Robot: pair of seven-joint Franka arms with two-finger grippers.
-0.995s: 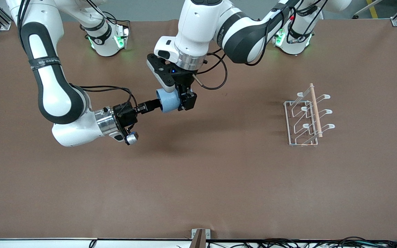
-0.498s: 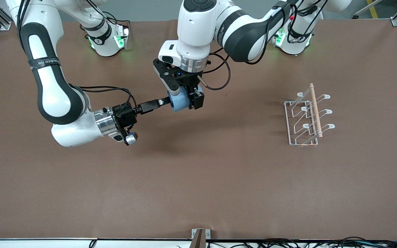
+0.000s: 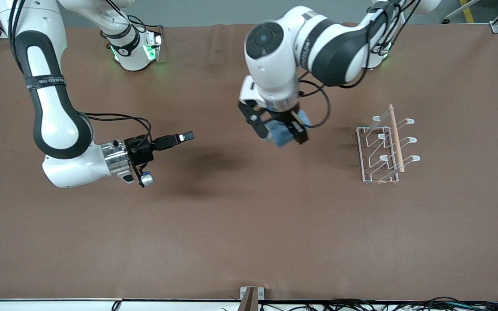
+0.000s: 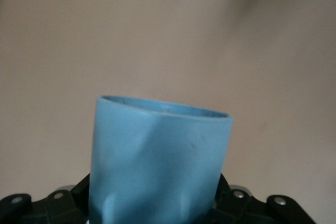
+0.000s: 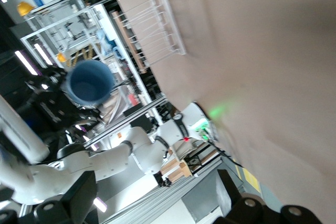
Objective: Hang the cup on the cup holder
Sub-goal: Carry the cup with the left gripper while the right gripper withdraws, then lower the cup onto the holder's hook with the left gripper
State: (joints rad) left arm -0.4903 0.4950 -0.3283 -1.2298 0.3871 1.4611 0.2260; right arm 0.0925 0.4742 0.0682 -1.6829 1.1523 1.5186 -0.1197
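Observation:
The light-blue cup [image 3: 281, 133] is held in the air by my left gripper [image 3: 280, 131], which is shut on its sides, over the table's middle and beside the cup holder. In the left wrist view the cup [image 4: 157, 153] fills the space between the jaws, its open rim pointing away. The white wire cup holder [image 3: 385, 147] with its wooden rod stands toward the left arm's end of the table, prongs bare. My right gripper [image 3: 184, 137] is open and empty, level over the table toward the right arm's end. The right wrist view shows the cup [image 5: 89, 81] and the holder [image 5: 152, 30] far off.
The brown table cover [image 3: 249, 224] is bare apart from the holder. A small bracket [image 3: 251, 298] sits at the table edge nearest the front camera. The two arm bases stand along the edge farthest from that camera.
My left gripper has carried the cup away from my right gripper, toward the cup holder. My right gripper no longer touches the cup and has drawn back toward its own end.

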